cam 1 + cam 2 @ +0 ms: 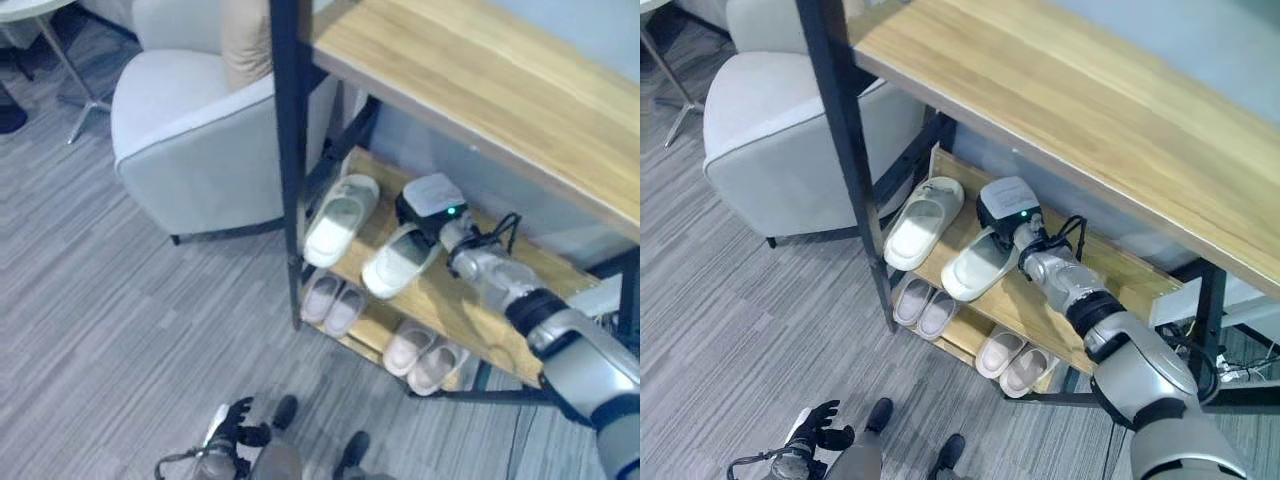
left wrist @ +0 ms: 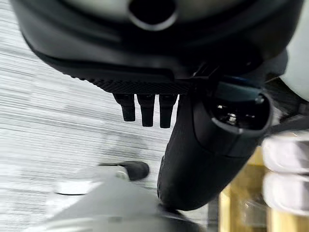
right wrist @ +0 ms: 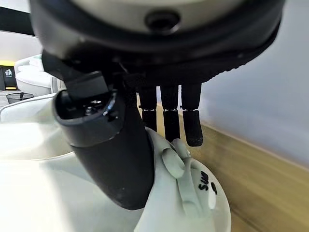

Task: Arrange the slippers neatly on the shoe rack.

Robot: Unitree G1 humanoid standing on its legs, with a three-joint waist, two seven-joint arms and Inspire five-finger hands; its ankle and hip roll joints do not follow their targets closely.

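- While the right hand (image 1: pixel 1008 212) reaches under the top board of the black-framed wooden shoe rack (image 1: pixel 1120 270), it sits over the toe end of a pale grey-white rubber slipper (image 1: pixel 978 264) on the middle shelf.
- Right wrist view: thumb lies along the slipper's (image 3: pixel 96 193) upper, fingers (image 3: pixel 193 125) hang bent just past its moulded edge; the hand (image 3: pixel 159 72) is curled loosely about the slipper, hold looks like a pinch between thumb and fingers.
- That slipper lies heel toward the rack's front edge, angled a little.
- Second matching pale slipper (image 1: pixel 924 222) lies just beside it on the same shelf, nearer the rack's left post, not touching it.
- Bottom shelf: two pairs of small pinkish-beige slippers, one pair (image 1: pixel 924 306) to the left, one pair (image 1: pixel 1014 364) to the right, each pair side by side.
- Left hand (image 1: pixel 232 428) hangs low near the grey striped carpet floor (image 1: pixel 120 320), well apart from the rack; in the left wrist view its fingers (image 2: pixel 145 108) are relaxed, holding nothing.
- Light grey upholstered armchair (image 1: pixel 190 130) stands left of the rack, near its post.
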